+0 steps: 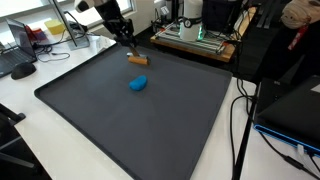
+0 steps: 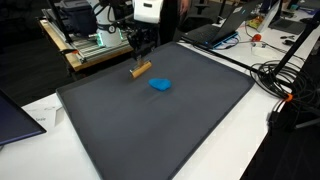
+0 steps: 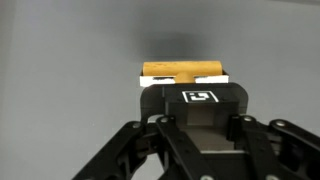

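- The claw (image 1: pixel 131 48) is clenched, and it looks like it's got the wooden roller (image 1: pixel 138 60) pinched at its tips, over the far end of the dark mat (image 1: pixel 150 130).
- In the wrist view the claw's black body fills much of the lower half. It covers the fingers, so you never actually see the tips meet the wood.
- What you do get there is the tan top strip of the wooden roller (image 3: pixel 183 70) poking out above that body. There's a pale sliver at each end of it, and the rest of the roller is hidden.
- In both exterior views the roller is tiny and sits right under the claw (image 2: pixel 141 55). Honestly can't tell if it's resting on the mat or just off it.
- In an exterior view the roller (image 2: pixel 141 70) looks turned at an angle to the mat's edge.
- A blue lump (image 1: pixel 138 84) lies on the mat near the roller but apart from it. It's too small and soft-edged to say what it is.
- The mat covers most of the white worktop (image 1: pixel 55 145), and its near corner gets cut off by the frame.
- Behind the mat there's some boxy gear with a green glow (image 1: pixel 195 33), too cluttered to make out.
- Black cables (image 1: pixel 240 130) hang off the worktop's side.
- The arm above the claw runs out of the frame at the top.
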Motion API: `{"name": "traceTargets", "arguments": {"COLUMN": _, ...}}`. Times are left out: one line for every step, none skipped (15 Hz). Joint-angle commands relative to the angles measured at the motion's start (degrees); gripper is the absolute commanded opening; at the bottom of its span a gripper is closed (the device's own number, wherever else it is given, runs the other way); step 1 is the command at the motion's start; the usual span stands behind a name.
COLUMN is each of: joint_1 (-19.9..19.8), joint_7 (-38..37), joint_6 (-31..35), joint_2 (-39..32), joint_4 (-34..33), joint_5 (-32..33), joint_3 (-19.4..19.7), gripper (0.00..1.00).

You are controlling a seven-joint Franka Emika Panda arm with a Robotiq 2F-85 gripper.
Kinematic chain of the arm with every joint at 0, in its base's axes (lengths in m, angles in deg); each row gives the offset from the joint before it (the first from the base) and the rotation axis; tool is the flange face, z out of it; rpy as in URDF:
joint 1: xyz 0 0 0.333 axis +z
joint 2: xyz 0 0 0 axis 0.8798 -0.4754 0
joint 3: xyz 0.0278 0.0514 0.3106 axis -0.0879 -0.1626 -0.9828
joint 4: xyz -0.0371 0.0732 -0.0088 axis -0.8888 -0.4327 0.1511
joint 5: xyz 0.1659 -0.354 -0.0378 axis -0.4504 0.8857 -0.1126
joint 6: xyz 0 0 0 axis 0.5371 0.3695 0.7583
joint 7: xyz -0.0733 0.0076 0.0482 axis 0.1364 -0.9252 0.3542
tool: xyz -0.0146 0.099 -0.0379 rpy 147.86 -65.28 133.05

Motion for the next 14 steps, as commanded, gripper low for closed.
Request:
{"name": "traceTargets", "arguments": {"joint_1": -0.7, "joint_7": -2.2, "joint_6": 0.1, "joint_2": 6.6, "joint_4": 2.0, "joint_5": -6.2, "joint_3": 1.1, "gripper": 0.22}}
{"name": "traceTargets", "arguments": {"joint_1": -0.8, "joint_7": -3.3, "joint_6": -0.1, "joint_2": 7.5, "joint_4": 1.7, "joint_5": -8.0, "joint_3": 1.5, "gripper": 0.22}}
{"name": "traceTargets", "arguments": {"joint_1": -0.9, "joint_7": -4.4, "joint_6": -0.4, "joint_2": 8.2, "joint_4": 1.4, "joint_5": -9.4, "joint_3": 1.9, "gripper": 0.22}}
{"name": "traceTargets", "arguments": {"joint_1": -0.8, "joint_7": -7.3, "joint_6": -0.8, "joint_2": 8.7, "joint_4": 0.9, "joint_5": -10.3, "joint_3": 2.4, "gripper": 0.22}}
{"name": "traceTargets", "arguments": {"joint_1": -0.8, "joint_7": -9.3, "joint_6": -0.4, "joint_2": 9.3, "joint_4": 0.7, "joint_5": -11.2, "joint_3": 2.9, "gripper": 0.22}}
{"name": "traceTargets", "arguments": {"joint_1": -0.7, "joint_7": -11.7, "joint_6": 0.1, "joint_2": 9.8, "joint_4": 0.7, "joint_5": -11.6, "joint_3": 3.2, "gripper": 0.22}}
{"name": "traceTargets", "arguments": {"joint_1": -0.6, "joint_7": -14.6, "joint_6": 0.9, "joint_2": 10.3, "joint_4": 0.6, "joint_5": -11.2, "joint_3": 3.6, "gripper": 0.22}}
{"name": "traceTargets", "arguments": {"joint_1": -0.4, "joint_7": -17.5, "joint_6": 2.1, "joint_2": 10.7, "joint_4": 0.6, "joint_5": -10.4, "joint_3": 3.8, "gripper": 0.22}}
{"name": "traceTargets", "arguments": {"joint_1": -0.3, "joint_7": -20.5, "joint_6": 2.9, "joint_2": 11.0, "joint_4": 0.6, "joint_5": -9.9, "joint_3": 4.0, "gripper": 0.22}}
{"name": "traceTargets", "arguments": {"joint_1": -0.2, "joint_7": -23.6, "joint_6": 3.9, "joint_2": 11.3, "joint_4": 0.5, "joint_5": -9.3, "joint_3": 4.1, "gripper": 0.22}}
{"name": "traceTargets", "arguments": {"joint_1": -0.2, "joint_7": -26.6, "joint_6": 4.6, "joint_2": 11.4, "joint_4": 0.4, "joint_5": -9.1, "joint_3": 4.2, "gripper": 0.22}}
{"name": "traceTargets", "arguments": {"joint_1": -0.1, "joint_7": -29.7, "joint_6": 5.4, "joint_2": 11.5, "joint_4": 0.1, "joint_5": -8.9, "joint_3": 4.3, "gripper": 0.22}}
{"name": "traceTargets", "arguments": {"joint_1": 0.0, "joint_7": -32.8, "joint_6": 6.3, "joint_2": 11.6, "joint_4": 0.0, "joint_5": -8.4, "joint_3": 4.3, "gripper": 0.22}}
{"name": "traceTargets", "arguments": {"joint_1": 0.1, "joint_7": -36.5, "joint_6": 6.7, "joint_2": 11.4, "joint_4": -0.2, "joint_5": -7.4, "joint_3": 4.3, "gripper": 0.22}}
